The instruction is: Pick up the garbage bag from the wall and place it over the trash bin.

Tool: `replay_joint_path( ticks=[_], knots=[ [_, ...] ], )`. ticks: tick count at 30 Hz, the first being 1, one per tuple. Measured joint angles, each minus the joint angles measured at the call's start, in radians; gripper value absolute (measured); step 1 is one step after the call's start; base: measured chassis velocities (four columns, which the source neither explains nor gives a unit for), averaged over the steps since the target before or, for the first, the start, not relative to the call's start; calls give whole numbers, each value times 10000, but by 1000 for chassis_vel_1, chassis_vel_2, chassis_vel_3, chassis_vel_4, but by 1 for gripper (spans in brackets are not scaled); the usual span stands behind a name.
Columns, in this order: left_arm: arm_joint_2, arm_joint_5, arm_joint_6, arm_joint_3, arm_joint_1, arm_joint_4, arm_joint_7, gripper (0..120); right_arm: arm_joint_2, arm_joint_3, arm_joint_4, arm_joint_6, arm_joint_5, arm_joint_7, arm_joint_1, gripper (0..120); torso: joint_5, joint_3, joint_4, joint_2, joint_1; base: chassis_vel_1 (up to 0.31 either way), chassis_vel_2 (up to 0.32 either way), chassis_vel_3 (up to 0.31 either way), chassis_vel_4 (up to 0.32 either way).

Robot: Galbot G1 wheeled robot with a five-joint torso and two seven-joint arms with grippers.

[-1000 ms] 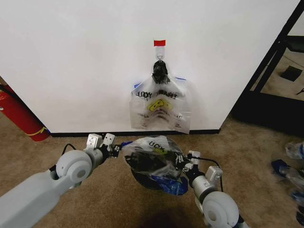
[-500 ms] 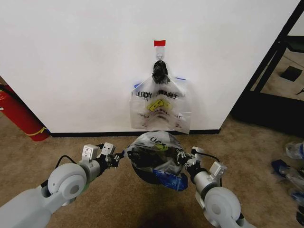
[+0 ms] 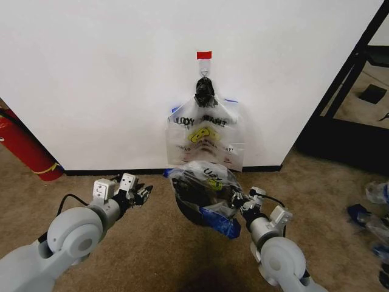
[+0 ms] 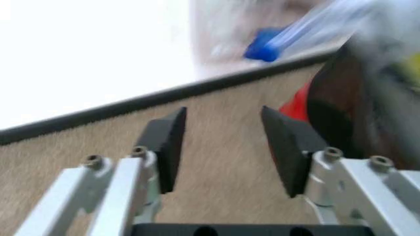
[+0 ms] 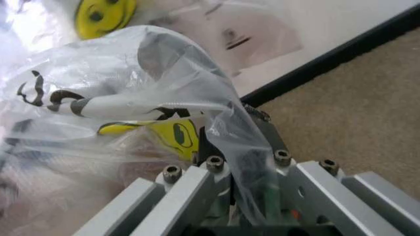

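Observation:
The garbage bag [image 3: 203,177], clear plastic with black letters and a yellow smiley, is draped over the black trash bin [image 3: 193,213] on the carpet just in front of the wall [image 3: 97,73]. My right gripper [image 3: 240,201] is at the bin's right side, shut on a fold of the garbage bag [image 5: 131,113]; in the right wrist view the film is pinched in the right gripper [image 5: 236,164]. My left gripper [image 3: 143,194] hovers left of the bin, open and holding nothing. The left wrist view has the left gripper [image 4: 223,147] open over carpet, beside the trash bin [image 4: 341,118].
A bunch of matching bags [image 3: 206,137] hangs from a black knot [image 3: 203,90] under a red tape strip [image 3: 204,55]. A red fire extinguisher [image 3: 24,146] leans at the far left. A black frame [image 3: 352,73] and loose bags [image 3: 374,213] are at the right.
My left gripper has let go of the bag's blue handle and drawn back to the left. The bag has settled lower over the bin, closer to the wall.

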Motion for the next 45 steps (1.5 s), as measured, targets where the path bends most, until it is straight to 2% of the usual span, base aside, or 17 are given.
replay_joint_path(
  ticks=[1, 5, 7, 9, 11, 12, 15, 17, 23, 27, 30, 32, 39, 45],
  knots=[
    [0, 0, 0, 0, 0, 0, 0, 51, 0, 0, 0, 0, 0, 0, 0, 0, 0, 0, 0, 0, 0, 0, 0, 0, 0],
    [-900, 61, -389, 198, 493, -1122, -539, 67, 277, 43, 18, 137, 61, 255, -28, 0, 3, -1, 3, 1, -1, 0, 0, 0, 0],
    [-1492, -365, -573, 601, 739, -1666, -574, 77, 418, -7, -67, 218, -249, 334, -24, 0, 2, -1, 3, 0, 0, 0, 0, 0, 0],
    [-1768, -1027, -560, 824, 806, -1786, -617, 84, 451, -76, -101, 286, -647, 343, -25, 0, 4, -1, 3, 0, -1, 0, 0, 0, 0],
    [-1841, -1280, -538, 896, 807, -1802, -634, 86, 449, -103, -104, 331, -850, 335, -32, 0, 2, -1, 3, 0, -1, 0, 0, 0, 0],
    [-1907, -1579, -512, 988, 794, -1814, -644, 93, 440, -134, -104, 387, -1123, 314, -47, 0, 1, -1, 2, 0, -1, 0, 0, 0, 0],
    [-1974, -2341, -427, 1254, 607, -1814, -749, 98, 368, -243, -94, 524, -1806, 189, -57, 0, 1, -1, -2, 0, -1, 0, 0, 0, 0],
    [-1982, -2587, -407, 1389, 466, -1814, -786, 97, 341, -316, -93, 542, -2015, 110, 4, 0, 3, 0, 6, 0, -1, 0, 0, 0, 0],
    [-1998, -2877, -362, 2115, -106, -1637, -731, 95, 409, -354, -95, 602, -2268, 30, 27, 0, 2, -1, -1, -1, -1, 0, 0, 0, 0],
    [-2129, -2618, -312, 2879, -634, -1082, -727, 95, 530, -353, -110, 655, -2375, -39, 20, 0, 0, 0, 3, -1, -1, 0, 0, 0, 0],
    [-2188, -2563, -303, 3019, -773, -956, -771, 95, 551, -352, -118, 662, -2395, -53, 15, 0, 1, 0, 2, -1, 0, 0, 0, 0, 0],
    [-2482, -2464, -240, 3529, -1649, -229, -1030, 91, 618, -349, -165, 684, -2458, -125, -30, 0, 1, 0, 0, -1, 0, 0, 0, 0, 0],
    [-2451, -2449, -99, 3950, -2000, 153, -1093, 89, 627, -346, -217, 684, -2416, -134, 57, 0, 1, 0, 2, -1, 0, 0, 0, 0, 0],
    [-2523, -2446, -52, 4164, -2064, 431, -1229, 73, 632, -352, -228, 679, -2372, -126, 58, 0, 1, 0, 2, -1, 0, 0, 0, 0, 0]
  ],
)
